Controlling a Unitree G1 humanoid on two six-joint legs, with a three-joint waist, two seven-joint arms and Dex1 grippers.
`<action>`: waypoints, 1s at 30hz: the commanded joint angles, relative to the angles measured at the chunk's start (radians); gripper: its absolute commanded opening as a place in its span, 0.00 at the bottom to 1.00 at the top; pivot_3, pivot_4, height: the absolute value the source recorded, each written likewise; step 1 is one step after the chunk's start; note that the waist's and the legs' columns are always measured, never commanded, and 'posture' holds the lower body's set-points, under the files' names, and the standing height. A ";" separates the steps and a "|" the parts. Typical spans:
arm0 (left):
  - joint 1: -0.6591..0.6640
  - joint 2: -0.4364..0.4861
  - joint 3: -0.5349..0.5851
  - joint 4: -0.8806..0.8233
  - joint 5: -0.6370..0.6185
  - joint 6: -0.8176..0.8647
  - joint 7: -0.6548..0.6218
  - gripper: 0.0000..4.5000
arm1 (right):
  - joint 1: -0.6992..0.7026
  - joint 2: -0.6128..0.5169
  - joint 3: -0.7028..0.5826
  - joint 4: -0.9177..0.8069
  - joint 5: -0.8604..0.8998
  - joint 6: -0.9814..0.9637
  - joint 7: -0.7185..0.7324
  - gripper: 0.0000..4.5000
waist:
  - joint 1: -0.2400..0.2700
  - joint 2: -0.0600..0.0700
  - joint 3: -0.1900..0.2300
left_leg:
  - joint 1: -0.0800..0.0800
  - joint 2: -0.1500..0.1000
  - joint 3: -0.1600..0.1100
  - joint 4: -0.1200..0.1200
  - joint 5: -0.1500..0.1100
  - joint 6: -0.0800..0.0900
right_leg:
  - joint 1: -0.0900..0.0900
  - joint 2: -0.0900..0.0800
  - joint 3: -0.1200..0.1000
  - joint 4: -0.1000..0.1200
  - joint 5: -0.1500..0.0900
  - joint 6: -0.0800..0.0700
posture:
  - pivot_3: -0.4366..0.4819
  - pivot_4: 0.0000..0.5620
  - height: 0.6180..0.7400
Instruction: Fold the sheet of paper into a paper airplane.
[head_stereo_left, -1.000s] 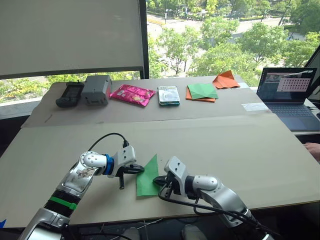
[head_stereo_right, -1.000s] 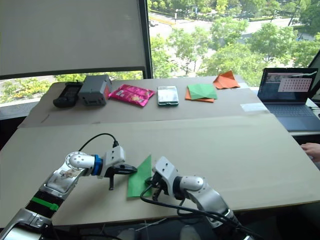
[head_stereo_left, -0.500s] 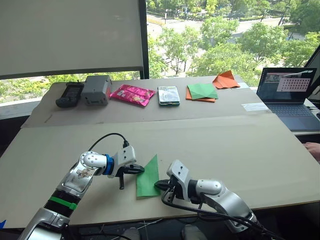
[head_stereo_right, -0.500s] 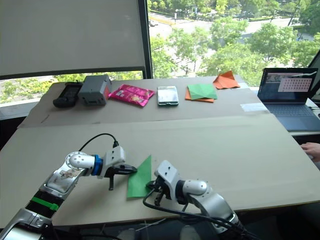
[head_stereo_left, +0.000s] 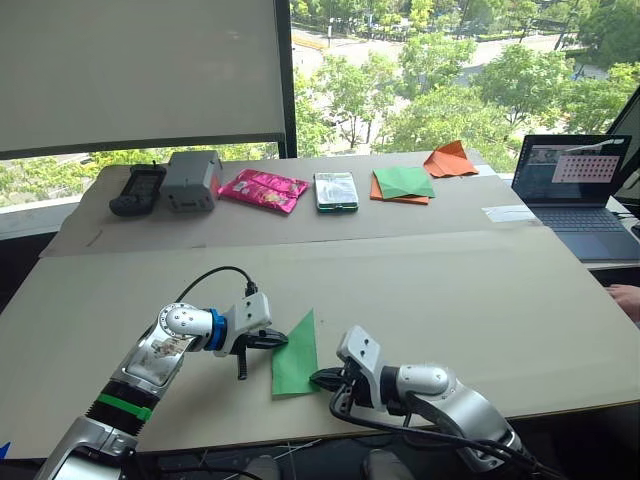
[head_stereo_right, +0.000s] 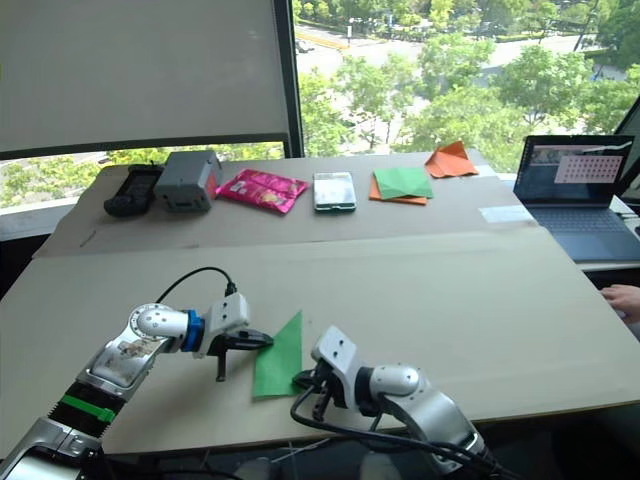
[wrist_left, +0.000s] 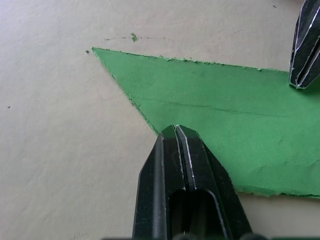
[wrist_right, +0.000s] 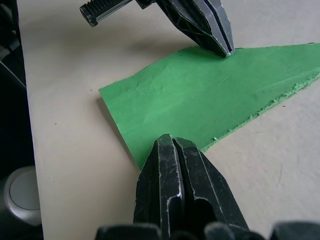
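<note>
The laptop (head_stereo_left: 577, 195) is cut off at the right edge; a person's hand (head_stereo_right: 622, 299) shows only partly.

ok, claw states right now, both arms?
Left claw: shut, tip pressing on the sheet of paper, holding nothing.
Right claw: shut, tip on the paper's near edge, holding nothing.

1. A broad beige table (head_stereo_left: 480, 290) fills the foreground, its top made of two boards meeting at a seam that runs across it.
2. Behind it, a large window (head_stereo_left: 440, 70) looks out on sunlit green trees and a road.
3. A pale roller blind (head_stereo_left: 140, 70) covers the window's left part, beside a dark frame post (head_stereo_left: 284, 75).
4. Daylight falls evenly over the tabletop.
5. An open laptop (head_stereo_left: 575, 185) sits at the table's right edge.
</note>
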 joint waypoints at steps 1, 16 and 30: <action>0.026 0.019 -0.029 0.041 0.049 0.014 0.000 0.00 | 0.049 -0.039 0.076 0.061 -0.009 0.094 0.022 0.00 | 0.000 0.000 0.000 | 0.000 0.000 0.000 0.000 0.000 0.000 | 0.000 0.000 0.000 0.000 0.000 0.000 | 0.48 0.27 0.93; 0.024 0.018 -0.032 0.040 0.050 0.016 -0.001 0.00 | 0.046 -0.071 0.088 0.025 -0.001 0.091 0.038 0.00 | 0.000 0.000 0.000 | 0.001 0.000 0.000 0.000 -0.001 -0.001 | 0.000 0.000 0.000 -0.002 0.000 0.000 | 0.48 0.27 0.93; -0.018 0.014 0.123 -0.028 -0.098 0.037 -0.022 0.00 | 0.023 -0.088 -0.233 -0.364 0.071 -0.006 -0.062 0.00 | 0.002 -0.001 0.022 | -0.009 0.000 -0.001 0.000 -0.001 -0.001 | -0.012 0.001 -0.002 -0.005 0.000 0.000 | 0.48 0.27 0.93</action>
